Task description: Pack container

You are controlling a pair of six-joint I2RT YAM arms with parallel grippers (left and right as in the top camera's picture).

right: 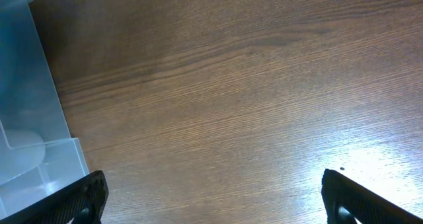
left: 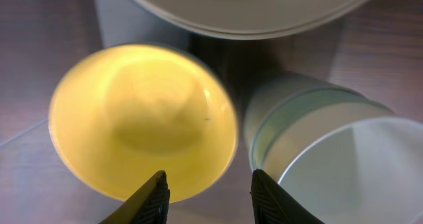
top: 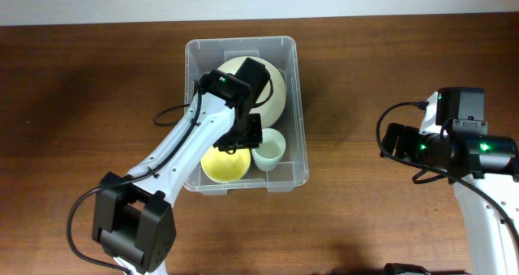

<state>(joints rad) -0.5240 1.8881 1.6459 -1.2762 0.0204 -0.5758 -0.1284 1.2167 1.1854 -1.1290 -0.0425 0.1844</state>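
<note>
Operator: Jaws, left side?

Robot: My left gripper (left: 210, 192) has its two dark fingers apart, with nothing clamped between them. It hangs inside the container (top: 240, 41), above the edge of a yellow bowl (left: 142, 125) on the side that faces a stack of pale cups. I cannot tell whether a fingertip touches that edge.

Operator: And the right?

Robot: My right gripper (right: 215, 201) is spread wide and empty over bare wooden table (right: 251, 85). It is off to the right of the container and apart from it. One clear corner of the tub shows at the left edge of my right wrist view.

Operator: Where does the container sit?

Robot: Upright in the middle of the table, its long side running away from me. Several things lie in it. A large cream dish (top: 272, 92) is at the far end, the yellow bowl is at the near left, and the stack of cups is just beside the bowl on its right. Bowl and cups all stand mouth up.
</note>
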